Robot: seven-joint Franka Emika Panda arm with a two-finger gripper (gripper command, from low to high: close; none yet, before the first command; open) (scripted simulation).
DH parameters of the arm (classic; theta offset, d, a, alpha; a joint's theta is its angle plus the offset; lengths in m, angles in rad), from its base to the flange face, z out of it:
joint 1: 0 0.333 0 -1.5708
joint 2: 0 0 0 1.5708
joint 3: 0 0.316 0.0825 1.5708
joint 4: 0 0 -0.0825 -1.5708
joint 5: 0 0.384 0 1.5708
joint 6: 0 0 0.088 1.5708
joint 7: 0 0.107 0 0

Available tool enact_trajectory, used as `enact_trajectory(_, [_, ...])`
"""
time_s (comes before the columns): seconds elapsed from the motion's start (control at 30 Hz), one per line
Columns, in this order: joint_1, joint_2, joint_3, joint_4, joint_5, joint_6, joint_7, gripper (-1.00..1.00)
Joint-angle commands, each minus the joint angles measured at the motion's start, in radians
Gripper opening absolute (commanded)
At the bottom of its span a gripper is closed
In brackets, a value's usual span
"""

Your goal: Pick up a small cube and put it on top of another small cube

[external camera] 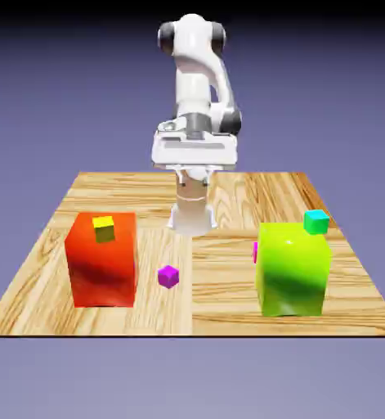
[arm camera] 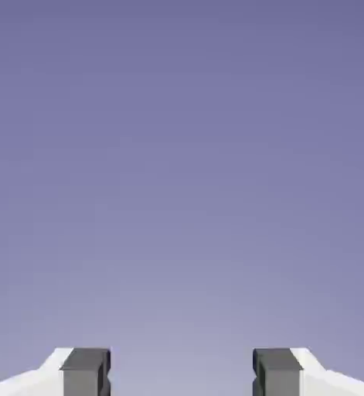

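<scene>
Purple cube [external camera: 168, 277] awaits lifting on the table [external camera: 191, 319].
Our gripper [arm camera: 182, 373] gapes wide, empty; the teal cube [external camera: 316, 222], seemingly atop the green block [external camera: 293, 270], remains uncapped.

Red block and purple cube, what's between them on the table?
Nothing but bare wood: in the exterior view, the stretch from the red block to the purple cube is empty.

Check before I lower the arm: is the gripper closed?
No, the hand view shows the gripper's fingertips standing wide apart.
</scene>
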State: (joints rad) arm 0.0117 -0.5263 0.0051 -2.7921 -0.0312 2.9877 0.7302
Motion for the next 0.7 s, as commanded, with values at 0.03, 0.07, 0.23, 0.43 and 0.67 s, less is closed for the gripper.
enact_trajectory(0.03, [0.000,0.073,0.008,0.030,-0.052,-0.082,-0.018,0.00])
enact_trajectory(0.07, [-0.001,0.109,0.013,0.045,-0.078,-0.123,-0.027,0.00])
enact_trajectory(0.23, [-0.002,0.290,0.034,0.119,-0.207,-0.327,-0.072,0.00])
enact_trajectory(0.43, [-0.003,0.507,0.059,0.208,-0.362,-0.573,-0.125,0.00])
enact_trajectory(0.67, [-0.005,0.761,0.088,0.312,-0.543,-0.859,-0.188,0.00])
